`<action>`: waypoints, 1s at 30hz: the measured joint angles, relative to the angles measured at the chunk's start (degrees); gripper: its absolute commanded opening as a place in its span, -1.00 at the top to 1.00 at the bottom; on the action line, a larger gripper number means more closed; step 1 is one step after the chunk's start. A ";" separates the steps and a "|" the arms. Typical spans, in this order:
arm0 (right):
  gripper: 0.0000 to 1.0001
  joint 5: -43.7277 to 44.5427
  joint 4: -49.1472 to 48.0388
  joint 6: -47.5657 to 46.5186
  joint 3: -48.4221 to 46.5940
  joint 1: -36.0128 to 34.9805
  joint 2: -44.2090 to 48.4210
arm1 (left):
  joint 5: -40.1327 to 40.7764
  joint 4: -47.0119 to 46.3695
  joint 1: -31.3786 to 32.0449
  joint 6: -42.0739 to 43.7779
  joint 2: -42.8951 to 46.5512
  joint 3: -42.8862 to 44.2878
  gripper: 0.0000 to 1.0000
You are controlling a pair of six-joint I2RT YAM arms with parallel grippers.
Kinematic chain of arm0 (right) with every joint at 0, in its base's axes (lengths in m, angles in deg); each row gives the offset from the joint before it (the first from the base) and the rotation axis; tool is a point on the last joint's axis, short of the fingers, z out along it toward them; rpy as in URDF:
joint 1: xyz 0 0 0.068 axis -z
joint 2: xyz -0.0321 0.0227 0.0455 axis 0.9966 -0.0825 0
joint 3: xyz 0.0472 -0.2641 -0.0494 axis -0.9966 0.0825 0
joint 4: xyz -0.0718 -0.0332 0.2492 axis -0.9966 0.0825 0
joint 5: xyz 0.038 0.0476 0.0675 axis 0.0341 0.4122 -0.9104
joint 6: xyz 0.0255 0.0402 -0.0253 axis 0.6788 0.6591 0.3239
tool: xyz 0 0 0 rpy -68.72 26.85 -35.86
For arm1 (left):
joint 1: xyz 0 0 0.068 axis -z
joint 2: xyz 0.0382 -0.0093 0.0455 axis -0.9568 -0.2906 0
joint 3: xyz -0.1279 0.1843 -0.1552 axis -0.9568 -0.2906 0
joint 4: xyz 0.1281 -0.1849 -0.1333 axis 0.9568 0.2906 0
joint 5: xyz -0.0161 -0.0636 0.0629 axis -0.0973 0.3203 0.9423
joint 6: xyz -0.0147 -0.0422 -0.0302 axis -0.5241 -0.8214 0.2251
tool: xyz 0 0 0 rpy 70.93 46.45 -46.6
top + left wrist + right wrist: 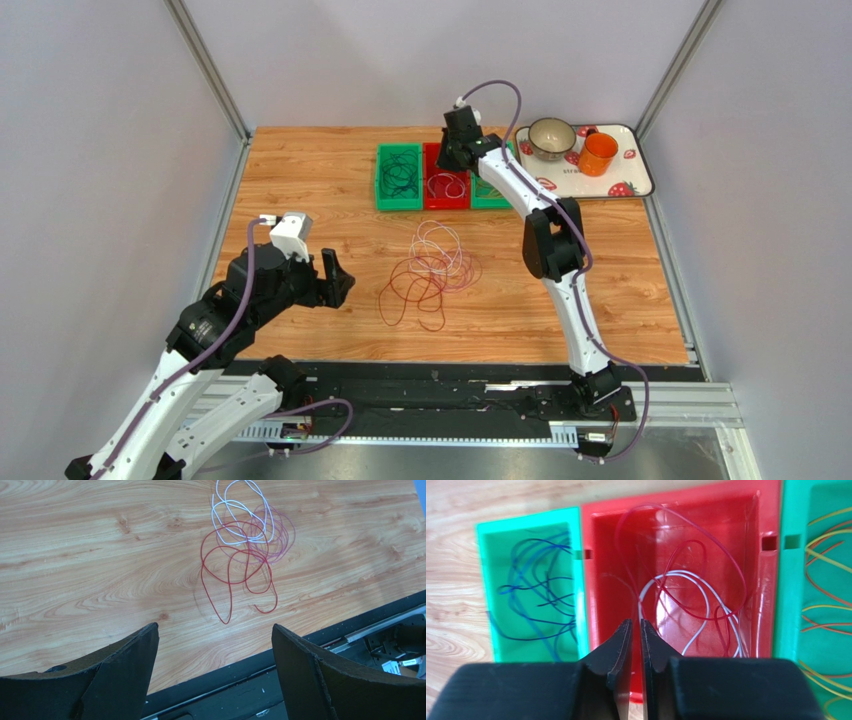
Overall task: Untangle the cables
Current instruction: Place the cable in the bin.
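Note:
A tangle of cables (432, 270) in red, white and purple lies on the wooden table, and shows again as looped cables (245, 545) ahead of my left gripper (214, 626). That left gripper (335, 280) hovers to the left of the tangle, open wide and empty. My right gripper (636, 621) hangs over the red bin (676, 500), its jaws drawn to a thin slit with nothing between them. Red, purple and white cables (691, 605) lie in that bin. Dark blue cables (536, 590) fill the left green bin (528, 520); orange and yellow cables (826, 555) lie in the right green bin (788, 580).
The three bins (383, 195) stand in a row at the back of the table, under the right gripper (450, 160). A white tray (640, 180) at the back right carries a bowl (551, 138) and an orange cup (598, 154). A black rail (300, 680) runs along the near edge.

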 measured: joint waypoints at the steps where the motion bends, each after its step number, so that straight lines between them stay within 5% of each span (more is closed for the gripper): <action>1: 0.77 -0.22 0.02 0.20 0.00 0.17 -0.79 | 0.00 0.02 0.00 0.02 0.00 0.00 -0.83; 8: 0.81 -2.03 -0.09 1.44 0.22 1.01 -2.25 | 0.04 0.00 0.00 0.00 -0.02 0.00 -0.83; 16: 0.57 -5.84 0.46 1.51 0.63 1.49 -0.09 | 0.55 0.04 0.00 0.00 -0.87 0.00 -0.83; 21: 0.44 -8.61 0.13 1.53 5.01 1.46 8.63 | 1.51 0.09 0.00 -0.22 -1.90 0.00 -0.81; 30: 0.35 -11.04 -4.13 1.51 27.69 1.44 33.81 | 2.38 -0.79 0.02 -3.69 -7.48 -1.49 -0.72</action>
